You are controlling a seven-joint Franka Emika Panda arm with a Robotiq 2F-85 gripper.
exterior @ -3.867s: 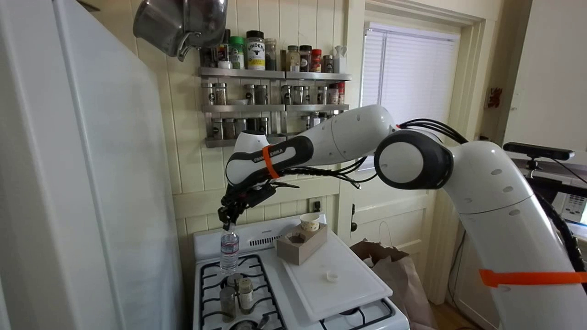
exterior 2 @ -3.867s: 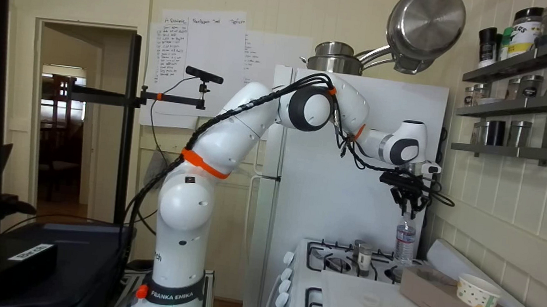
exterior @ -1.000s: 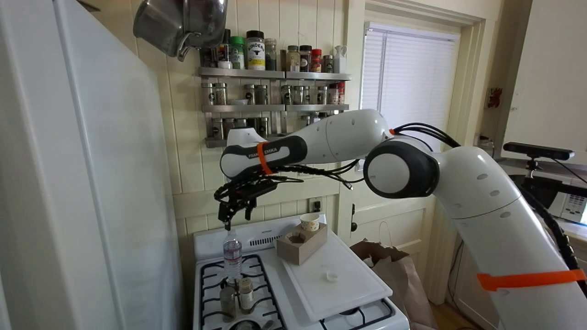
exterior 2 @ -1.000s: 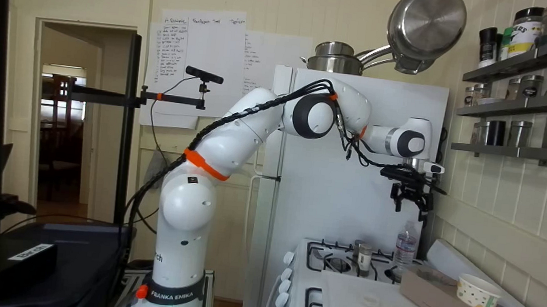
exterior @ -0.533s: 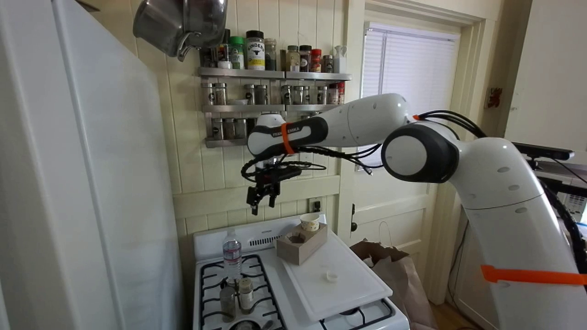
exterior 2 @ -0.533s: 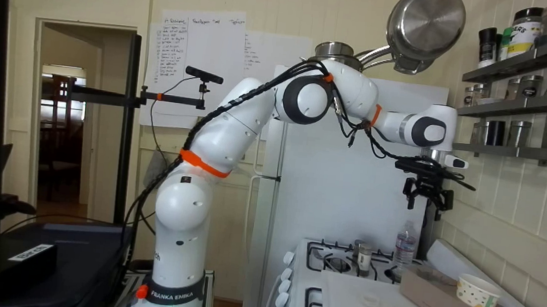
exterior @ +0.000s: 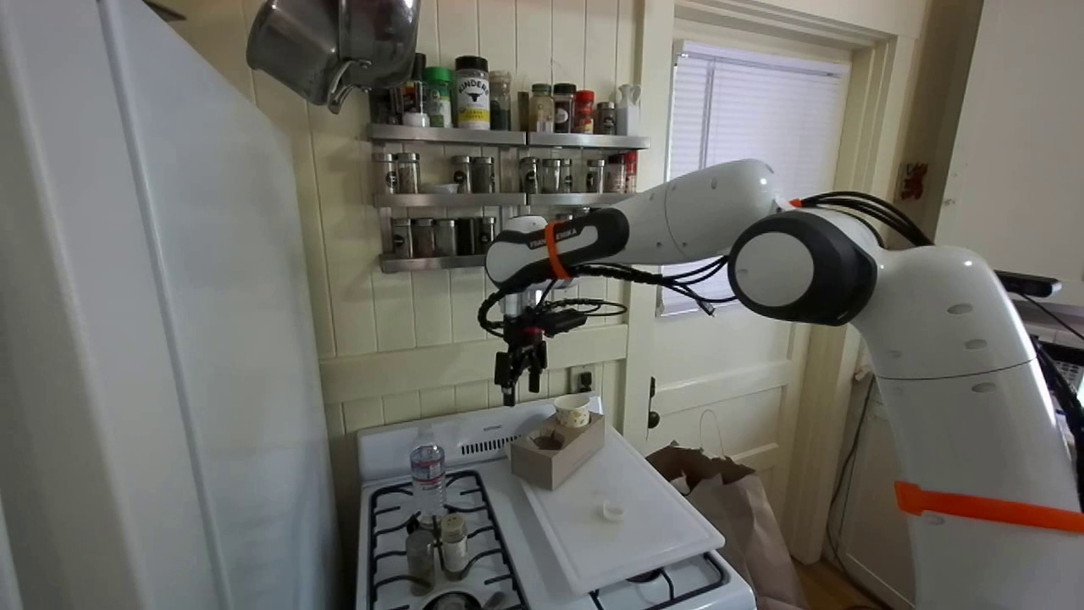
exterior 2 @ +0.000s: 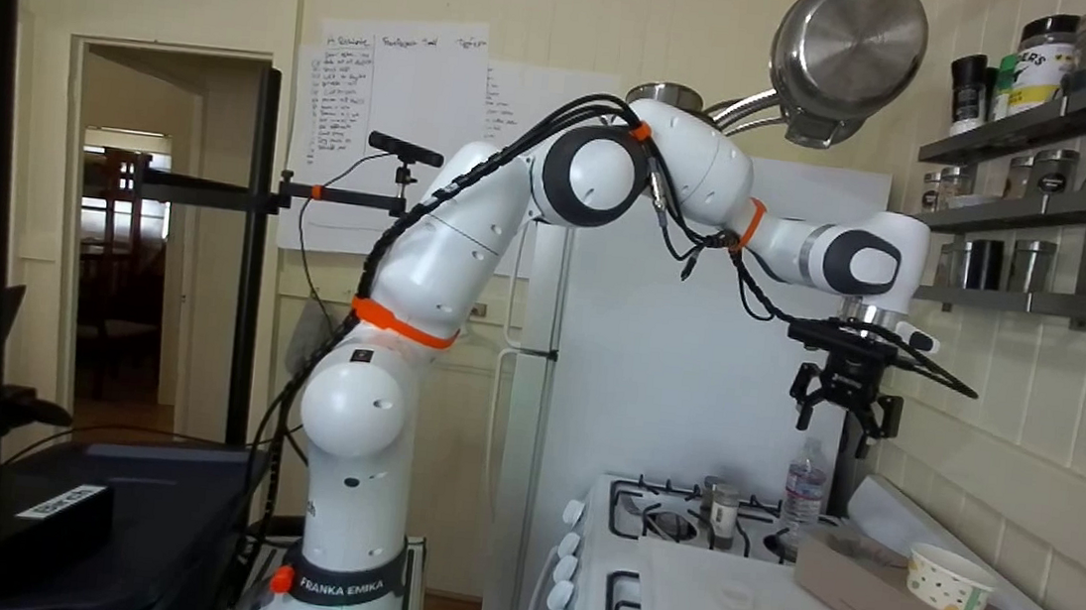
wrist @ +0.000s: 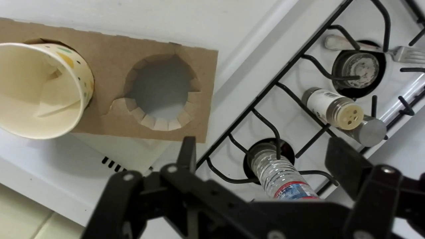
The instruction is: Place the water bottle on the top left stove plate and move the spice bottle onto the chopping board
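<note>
one gripper: jaws spread wide, nothing held, high over the rear of the stove, near the cardboard holder. in the wrist view the water bottle shows between the fingers, but it stands well below them.
water bottle: upright and let go, its base over the dark ring of the top left stove plate; that half of the task looks done. whether the grate or the plate itself bears it cannot be told.
spice bottle: the pale-capped jar, among the bars of the same grate, not yet on the chopping board. a metal-lidded jar is just beside it; touching or apart, i cannot tell.
way to the spice bottle: likely the step in hand. swing across high, turn the jaws so neither finger has to squeeze between the two jars, and come straight down. keep off the tall water bottle, which a nudge would probably tip.
chopping board: lift the spice bottle above the grate before crossing, then lower it level, apart from the small pale round thing and the cardboard holder.
gripper, against half a second ago: now farther from the water bottle, nearer the cardboard holder.
water bottle, against the oldest frame: there the fingers hold it; now it stands free. jars, chopping board and cardboard holder look unmoved.
</note>
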